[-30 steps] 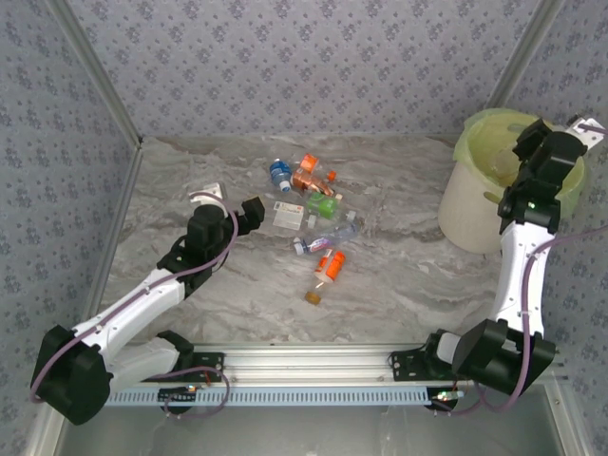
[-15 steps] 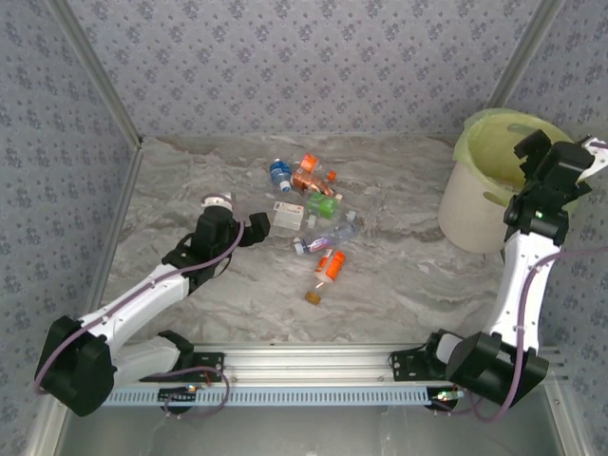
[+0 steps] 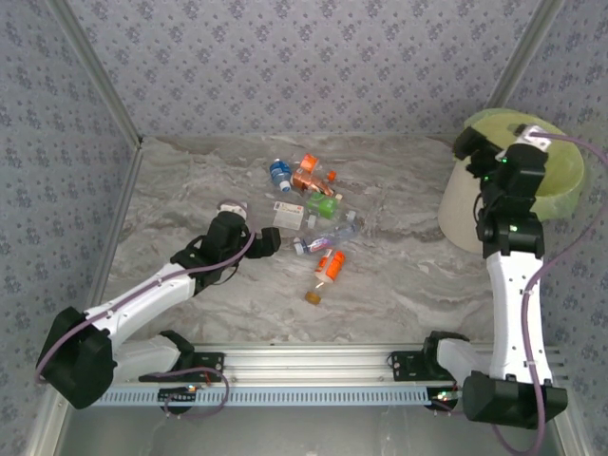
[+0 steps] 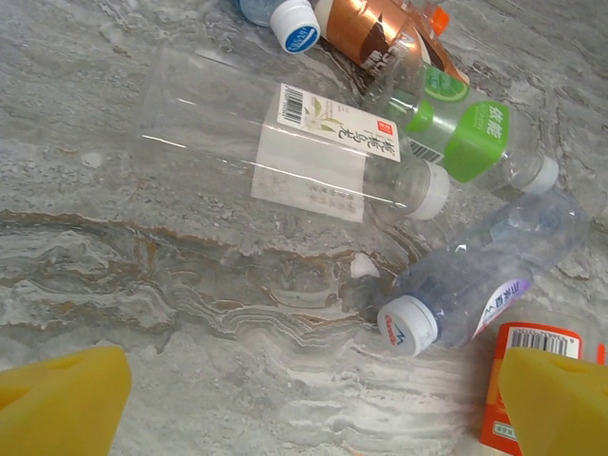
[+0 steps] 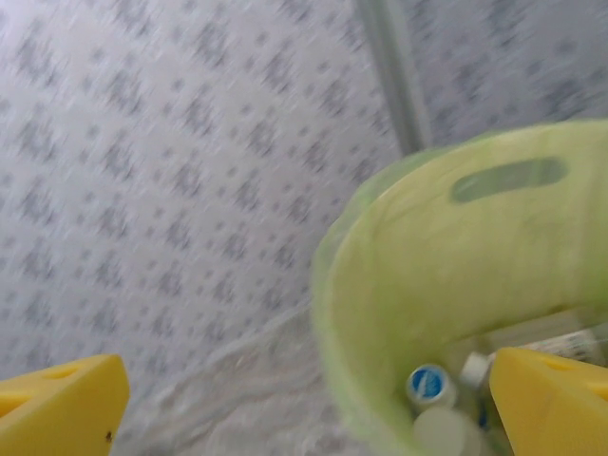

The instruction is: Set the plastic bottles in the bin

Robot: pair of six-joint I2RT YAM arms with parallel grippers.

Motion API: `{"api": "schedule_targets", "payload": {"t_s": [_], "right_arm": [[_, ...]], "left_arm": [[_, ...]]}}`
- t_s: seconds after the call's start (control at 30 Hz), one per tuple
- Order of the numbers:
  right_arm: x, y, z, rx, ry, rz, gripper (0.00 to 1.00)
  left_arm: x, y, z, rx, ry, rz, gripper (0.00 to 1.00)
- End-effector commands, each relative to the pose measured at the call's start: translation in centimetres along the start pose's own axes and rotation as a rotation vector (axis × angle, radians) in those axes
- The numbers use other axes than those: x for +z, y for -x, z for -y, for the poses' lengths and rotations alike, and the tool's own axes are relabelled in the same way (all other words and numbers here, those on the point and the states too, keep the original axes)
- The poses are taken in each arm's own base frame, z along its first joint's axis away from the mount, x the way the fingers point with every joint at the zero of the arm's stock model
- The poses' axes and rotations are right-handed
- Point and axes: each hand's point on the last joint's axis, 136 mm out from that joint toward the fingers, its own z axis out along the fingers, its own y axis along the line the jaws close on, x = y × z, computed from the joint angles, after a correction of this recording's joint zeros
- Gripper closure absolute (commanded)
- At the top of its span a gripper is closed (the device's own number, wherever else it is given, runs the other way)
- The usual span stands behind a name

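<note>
Several plastic bottles [image 3: 313, 209] lie in a loose pile mid-table. My left gripper [image 3: 269, 239] hovers open just left of the pile. From the left wrist, a clear bottle with a white label [image 4: 313, 157] lies ahead. A green-labelled bottle [image 4: 465, 133] and a white-capped bottle [image 4: 475, 285] lie to its right, and an orange-labelled one [image 4: 527, 347] sits by my right fingertip [image 4: 560, 399]. Nothing is between the left gripper's [image 4: 309, 408] fingers. My right gripper [image 3: 468, 142] is open and empty over the left rim of the bin [image 3: 465, 214]. Bottles [image 5: 432, 385] lie inside the bin's green bag [image 5: 456, 275].
The orange-labelled bottle's brown end [image 3: 312, 296] lies on the marble table [image 3: 399, 275], nearer the front than the pile. Patterned walls [image 3: 285, 66] close the back and sides. A metal rail [image 3: 313, 361] runs along the near edge between the arm bases.
My right gripper has swung left from over the bin's middle to its left rim. The left gripper has advanced right and lower toward the bottle pile.
</note>
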Motion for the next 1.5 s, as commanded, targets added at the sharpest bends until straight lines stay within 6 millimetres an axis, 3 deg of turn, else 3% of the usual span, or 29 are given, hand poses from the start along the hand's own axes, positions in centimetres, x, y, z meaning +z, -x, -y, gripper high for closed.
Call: {"api": "schedule_targets", "payload": {"t_s": [0.0,0.07,0.13,0.3,0.53,0.6,0.73,0.83,1.1,1.27,1.47], "right_arm": [[0.0,-4.1,-1.7,-0.062,0.042,-0.130,0.00],[-0.1,-6.2,-2.9,-0.065,0.062,-0.185,0.00],[-0.3,-9.9,-4.0,-0.057,0.079,-0.267,0.00],[-1.7,-16.9,-7.4,-0.005,0.146,-0.414,0.00],[-5.0,-25.8,-8.7,0.070,0.083,-0.685,0.00],[-6.0,-27.8,-9.3,0.055,0.087,-0.768,0.00],[-8.9,-34.4,-8.7,-0.031,0.053,-1.001,0.00],[-10.3,-38.1,-9.7,-0.093,0.097,-1.147,0.01],[-10.2,-42.1,-10.1,-0.263,0.086,-1.228,0.02],[-10.2,-44.6,-8.8,-0.375,0.041,-1.267,0.04],[-9.8,-45.4,-6.2,-0.461,-0.048,-1.246,0.22]], "left_arm": [[-0.3,1.0,0.7,-0.013,-0.008,0.027,0.01],[-0.4,1.1,-0.5,-0.033,0.047,0.045,0.00],[-0.6,1.2,-1.9,-0.061,0.116,0.067,0.01],[-1.5,1.1,-5.1,-0.144,0.256,0.125,0.01],[-2.9,2.0,-6.8,-0.179,0.297,0.207,0.01],[-3.2,2.1,-7.3,-0.181,0.311,0.216,0.01],[-3.6,2.1,-8.0,-0.191,0.339,0.229,0.01],[-3.8,2.2,-8.2,-0.199,0.338,0.241,0.00],[-4.1,1.9,-8.9,-0.219,0.363,0.252,0.01],[-4.0,1.9,-8.6,-0.223,0.339,0.245,0.01],[-4.0,1.9,-8.5,-0.230,0.326,0.246,0.01]]}}
